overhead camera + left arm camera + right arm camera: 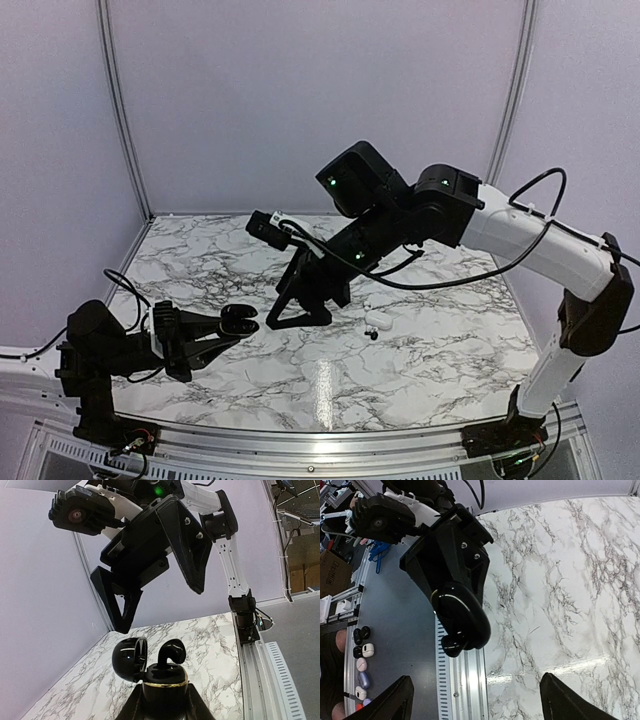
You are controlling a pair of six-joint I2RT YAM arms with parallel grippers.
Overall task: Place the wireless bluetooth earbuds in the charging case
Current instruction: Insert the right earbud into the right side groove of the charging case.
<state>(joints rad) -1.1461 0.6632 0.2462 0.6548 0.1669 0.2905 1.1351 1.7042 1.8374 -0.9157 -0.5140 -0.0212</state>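
Observation:
My left gripper [232, 325] is shut on the black charging case [165, 685], which has a gold rim, and holds it above the marble table [420, 350]. The case's lid [129, 658] hangs open toward the back. One black earbud [174, 652] stands in the case's top, its head sticking out. The case [462, 615] and that earbud [452, 642] also show in the right wrist view. My right gripper [298, 322] is open and empty, just right of the case, its fingertips [395, 700] spread wide. A second tiny black earbud [373, 336] lies on the table farther right.
A small pale object [378, 322] lies beside the loose earbud. An aluminium rail [465, 680] runs along the table's near edge. Several small earbud cases [362, 650] lie off the table beyond it. Lilac walls [300, 100] close the back and sides.

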